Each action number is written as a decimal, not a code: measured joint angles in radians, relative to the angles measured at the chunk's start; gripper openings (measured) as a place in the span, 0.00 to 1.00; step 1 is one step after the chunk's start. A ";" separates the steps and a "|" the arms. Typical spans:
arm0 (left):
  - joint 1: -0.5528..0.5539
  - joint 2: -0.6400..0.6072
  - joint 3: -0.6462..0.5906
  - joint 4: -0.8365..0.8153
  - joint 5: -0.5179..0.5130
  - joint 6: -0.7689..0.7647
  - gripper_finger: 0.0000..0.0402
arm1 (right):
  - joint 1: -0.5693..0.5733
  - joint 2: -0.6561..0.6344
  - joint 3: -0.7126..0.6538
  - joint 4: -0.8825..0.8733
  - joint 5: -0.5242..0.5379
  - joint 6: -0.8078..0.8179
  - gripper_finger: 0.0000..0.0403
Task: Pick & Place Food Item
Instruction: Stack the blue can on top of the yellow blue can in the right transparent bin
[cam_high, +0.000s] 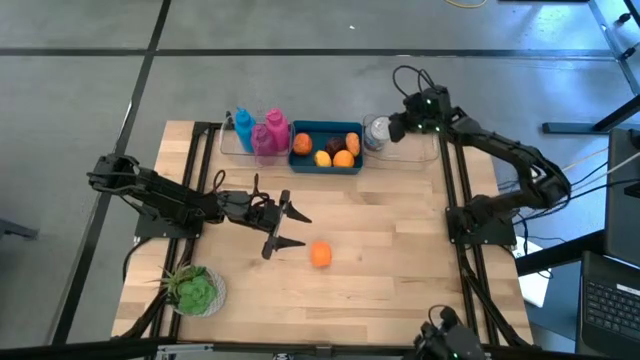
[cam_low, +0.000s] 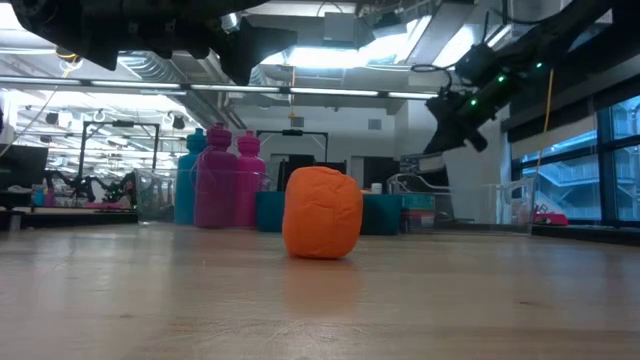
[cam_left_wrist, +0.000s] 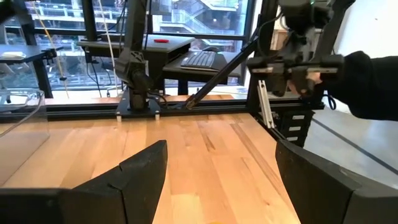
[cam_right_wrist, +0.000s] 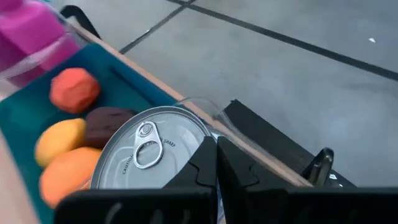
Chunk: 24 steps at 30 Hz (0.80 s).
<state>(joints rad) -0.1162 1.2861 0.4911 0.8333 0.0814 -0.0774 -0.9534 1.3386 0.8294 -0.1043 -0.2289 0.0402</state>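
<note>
An orange food item (cam_high: 320, 254) (cam_low: 322, 213) lies on the wooden table near its middle. My left gripper (cam_high: 303, 231) (cam_left_wrist: 221, 180) hovers open and level just left of it, well above the table, with nothing between its fingers. At the far edge stands a blue tray (cam_high: 305, 166) holding several fruit pieces (cam_right_wrist: 74, 89). Right of the tray a silver can (cam_high: 377, 132) (cam_right_wrist: 149, 155) stands in a clear bin. My right gripper (cam_high: 388, 130) (cam_right_wrist: 216, 158) is shut and slants down over the can's rim; the low view shows it raised well above the table (cam_low: 478, 140).
A pink bottle (cam_high: 272, 133) and a blue bottle (cam_high: 243, 127) stand in a clear bin left of the tray. A green leafy item in a bowl (cam_high: 195, 290) sits at the near left corner. Black rails (cam_high: 455, 190) run along the table's sides.
</note>
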 joint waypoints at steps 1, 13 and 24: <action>0.000 0.000 0.000 0.000 0.000 0.002 0.73 | -0.005 0.020 0.008 0.006 0.000 -0.002 0.00; 0.000 0.000 0.000 -0.022 0.018 0.025 0.73 | -0.030 0.178 0.027 0.110 -0.015 -0.001 0.00; 0.000 0.000 0.000 -0.027 0.018 0.040 0.73 | -0.041 0.193 0.027 0.130 -0.015 0.009 0.00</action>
<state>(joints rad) -0.1162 1.2861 0.4911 0.8059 0.0994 -0.0376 -0.9947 1.5318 0.8566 0.0261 -0.2440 0.0496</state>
